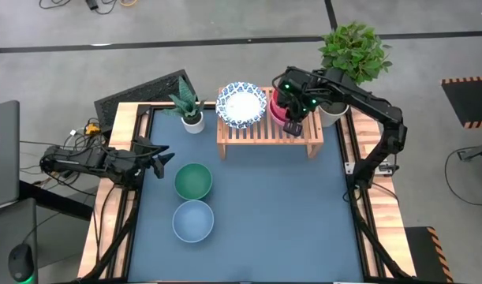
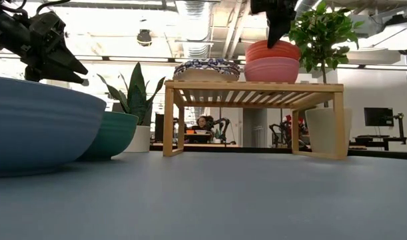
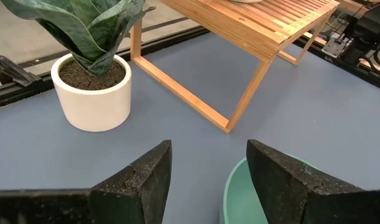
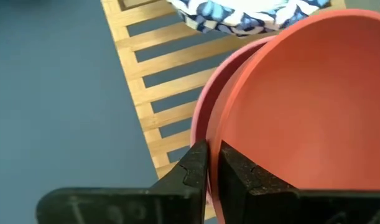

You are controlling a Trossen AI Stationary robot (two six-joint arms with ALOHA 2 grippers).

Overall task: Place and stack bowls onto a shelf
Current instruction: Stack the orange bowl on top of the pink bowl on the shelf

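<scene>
A: Right hand (image 4: 213,163)?
B: Over the shelf (image 1: 269,126), right half. Fingers pinched on the near rim of the red bowl (image 4: 301,118), which sits nested in the pink bowl (image 2: 272,69).

A: Left hand (image 3: 208,177)?
B: Parked at the worktop's (image 1: 288,213) left edge, fingers spread, holding nothing.

A: Other bowls?
B: Blue-patterned white bowl (image 1: 241,103) on the shelf's left half. Green bowl (image 1: 193,181) and light blue bowl (image 1: 193,221) on the worktop, left of centre, green one farther back.

A: Handling?
B: They look rigid and smooth-glazed, probably light but slick and chippable. Rim pinch is the only real grip, one finger inside the wall, one outside.

A: Obstacles?
B: Small plant pot (image 1: 192,121) just left of the shelf, bushy plant (image 1: 353,49) at its far right corner, close to the right arm. The patterned bowl nearly touches the red/pink stack, so little side room.
</scene>
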